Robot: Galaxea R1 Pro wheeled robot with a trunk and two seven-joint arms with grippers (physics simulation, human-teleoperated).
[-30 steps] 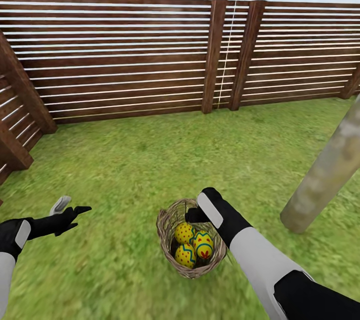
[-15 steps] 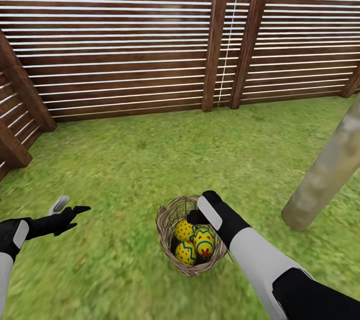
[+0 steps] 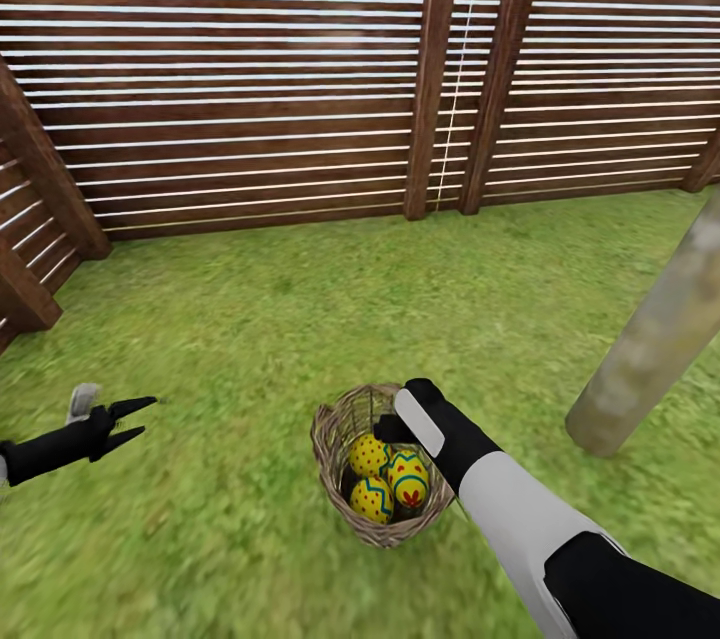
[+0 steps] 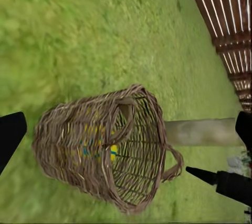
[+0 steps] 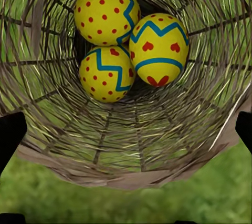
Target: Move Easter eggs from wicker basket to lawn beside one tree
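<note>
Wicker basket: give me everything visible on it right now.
The small round brown open-weave wicker basket stands upright on the green lawn, left of the pale tree trunk. It has a thick braided rim and side loop handles. Three yellow eggs with red marks and blue zigzag bands sit touching at its bottom. The right gripper hangs over its rim.

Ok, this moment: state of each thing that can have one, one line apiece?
Three Easter eggs: all in the basket, bunched together at its bottom.
Wicker basket: upright on the lawn, near the tree.
Right gripper: at the basket's rim, holding no egg; open or shut unclear.
Left gripper: open, empty, above grass.
</note>
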